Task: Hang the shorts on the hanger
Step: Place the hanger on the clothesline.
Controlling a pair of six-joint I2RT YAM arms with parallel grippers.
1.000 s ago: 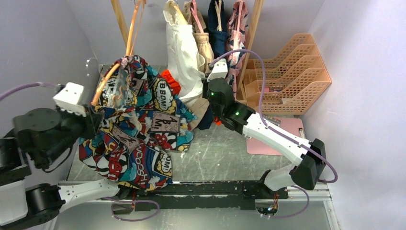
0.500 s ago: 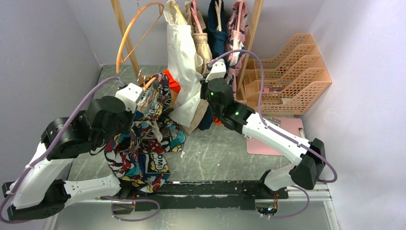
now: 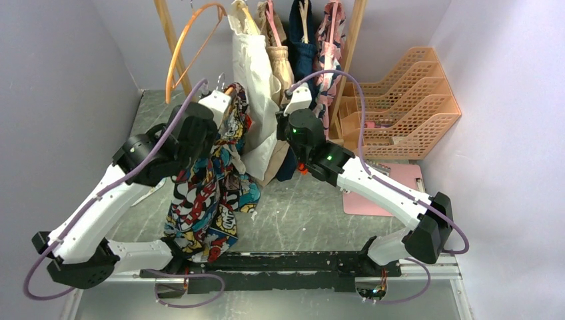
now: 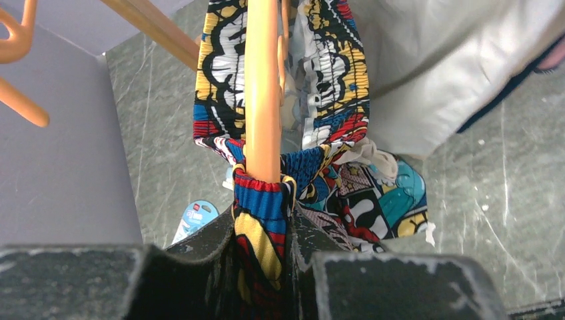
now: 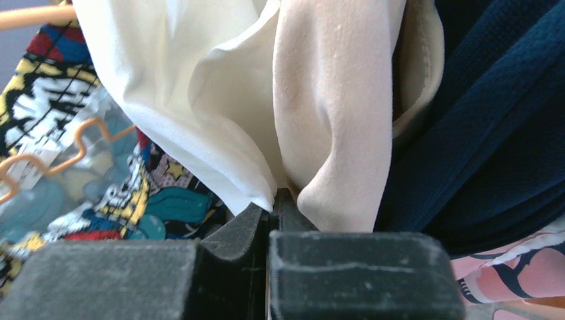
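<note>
The comic-print shorts (image 3: 203,193) hang in a long bunch from my left gripper (image 3: 225,107), which is raised close to the clothes rack. In the left wrist view the orange-tan hanger (image 4: 262,87) runs through the waistband of the shorts (image 4: 333,73). My left gripper (image 4: 263,207) is shut on the red, blue and yellow waistband at the hanger's end. The hanger's silver hook (image 3: 219,79) shows just above the gripper. My right gripper (image 5: 272,207) is shut, its tips pressed against the hanging white garment (image 5: 200,87) and cream garment (image 5: 333,113), with the edge of the white garment pinched between them.
Another orange hanger (image 3: 190,43) hangs on the rack between the wooden posts (image 3: 168,33). White (image 3: 256,80), navy (image 3: 303,40) and pink floral (image 3: 331,33) garments hang there. A peach file rack (image 3: 400,100) and a pink board (image 3: 380,193) are on the right. A blue tag (image 4: 193,217) lies on the floor.
My left arm has swung from the left side up and right toward the rack, carrying the shorts and hanger, which now hang bunched and narrow. The right arm has not moved.
</note>
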